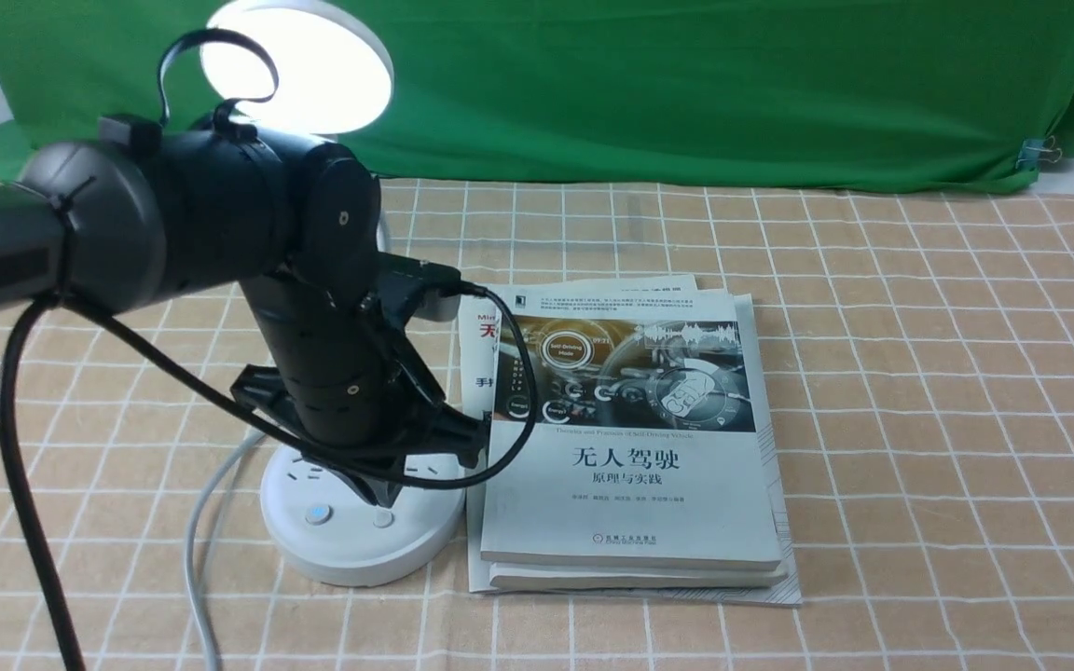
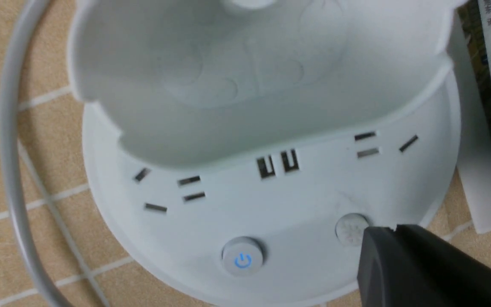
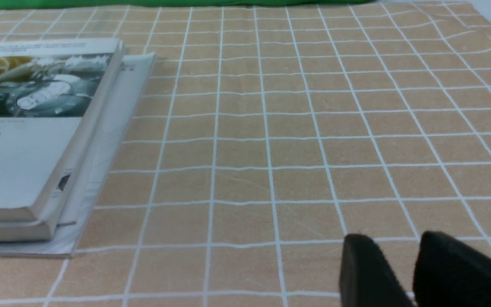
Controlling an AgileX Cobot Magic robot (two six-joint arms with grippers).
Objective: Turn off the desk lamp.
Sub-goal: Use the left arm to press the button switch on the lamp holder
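The lamp [image 1: 360,550] stands lit beneath the left fingers [image 2: 392,251], which are together, their tips by its plain button [image 2: 351,229]. Just beside them on its base is the power button [image 2: 242,256]. The books [image 1: 630,475] lie to the right of those fingers, the cord [image 1: 197,540] to their left. The right fingers [image 3: 375,273] are slightly apart over the checked cloth [image 3: 237,179].
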